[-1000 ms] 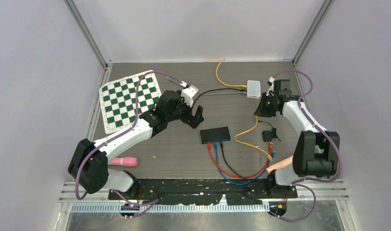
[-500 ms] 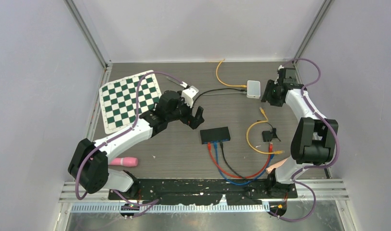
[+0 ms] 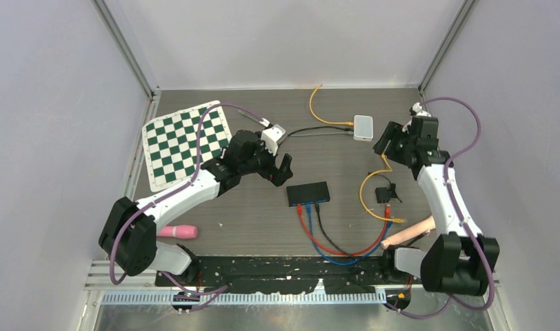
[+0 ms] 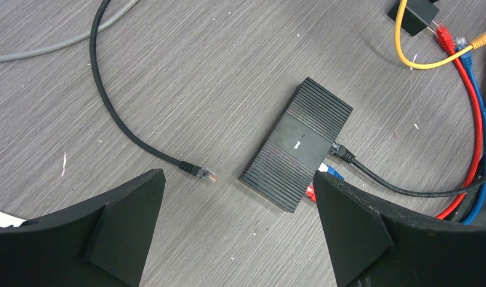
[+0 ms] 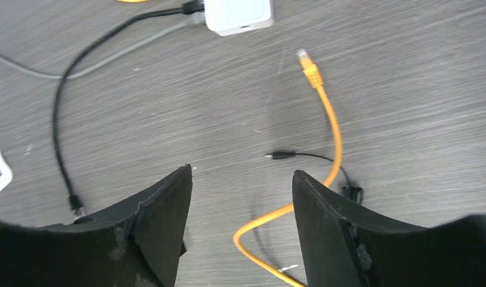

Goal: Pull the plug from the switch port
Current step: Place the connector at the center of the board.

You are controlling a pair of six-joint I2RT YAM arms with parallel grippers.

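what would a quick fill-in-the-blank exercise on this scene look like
The black switch has ____ cables plugged in. The checkered mat is white and ____. The left end effector and right end effector are both ____, gripping nothing. The box nearest the plug of the yellow cable is ____.
Missing words: three; green; open; white.
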